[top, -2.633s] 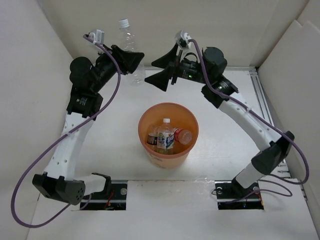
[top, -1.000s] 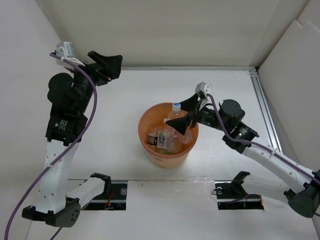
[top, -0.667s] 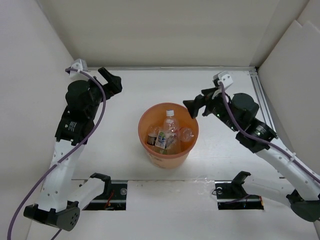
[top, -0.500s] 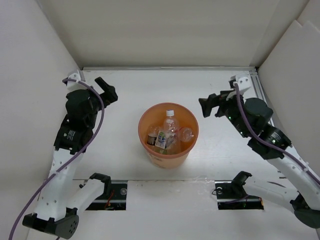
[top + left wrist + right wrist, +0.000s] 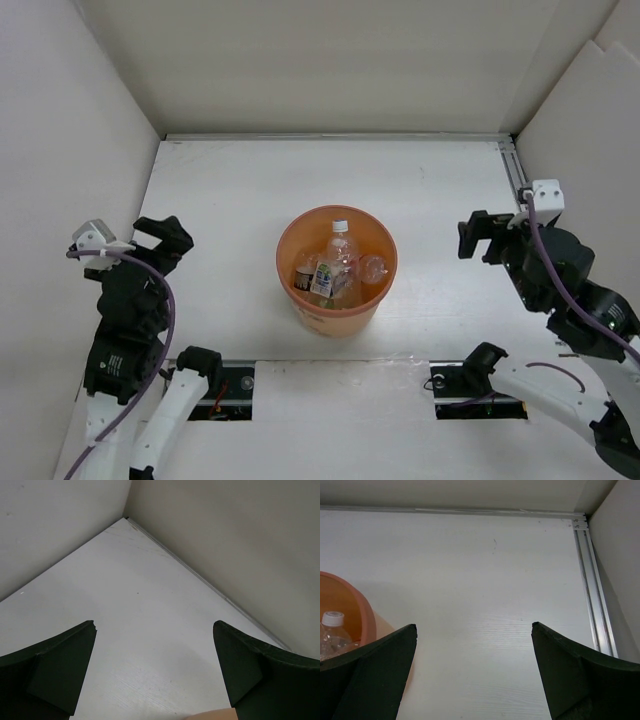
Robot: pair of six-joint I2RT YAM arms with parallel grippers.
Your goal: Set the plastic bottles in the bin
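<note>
The orange bin (image 5: 385, 272) stands at the middle of the table with several plastic bottles inside; a clear one with a white cap and blue-white label (image 5: 336, 252) stands tallest, and another clear one (image 5: 303, 279) lies beside it. My left gripper (image 5: 163, 236) is open and empty, pulled back to the near left, far from the bin. At the near right, my right gripper (image 5: 482, 233) is open and empty too. In the right wrist view the bin's rim (image 5: 362, 607) and a white bottle cap (image 5: 332, 618) show at the left edge, beside the right gripper (image 5: 473, 626).
White walls enclose the table on three sides. A metal rail (image 5: 513, 172) runs along the right edge, also seen as a rail (image 5: 592, 587) in the right wrist view. The left wrist view shows the left gripper (image 5: 154, 623) over bare table near the back corner (image 5: 125, 518).
The clear bottle carried by the right gripper went into the bin. Both arms then pulled back toward the near edge, left to the near left, right to the near right, jaws open.
</note>
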